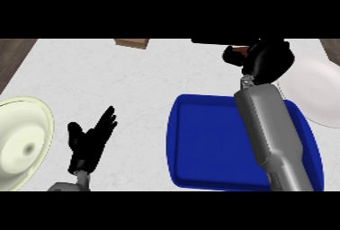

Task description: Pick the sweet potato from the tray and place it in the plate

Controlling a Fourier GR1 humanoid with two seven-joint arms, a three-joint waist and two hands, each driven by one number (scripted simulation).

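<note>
Carry step judged | sweet potato (243, 52) was held in curled right hand (269, 58), 2 o'clock | next: release needed over plate (319, 90), 3 o'clock

Light fell evenly and brightly over the white worktop (133, 81), with no hard cast shadows and no glare. The blue tray (206, 143) looked flat and saturated, darkening only along its raised rim. The cream bowl (20, 139) at the left shaded softly toward a dimmer centre, and the white plate (319, 90) at the right carried a faint grey tint. A pale sheen ran the length of the right forearm (272, 134). The left hand (90, 139) and the right hand (269, 58) read as near-featureless dark shapes. The sweet potato (242, 52) showed only as a dull reddish sliver among the right hand's curled fingers.
</note>
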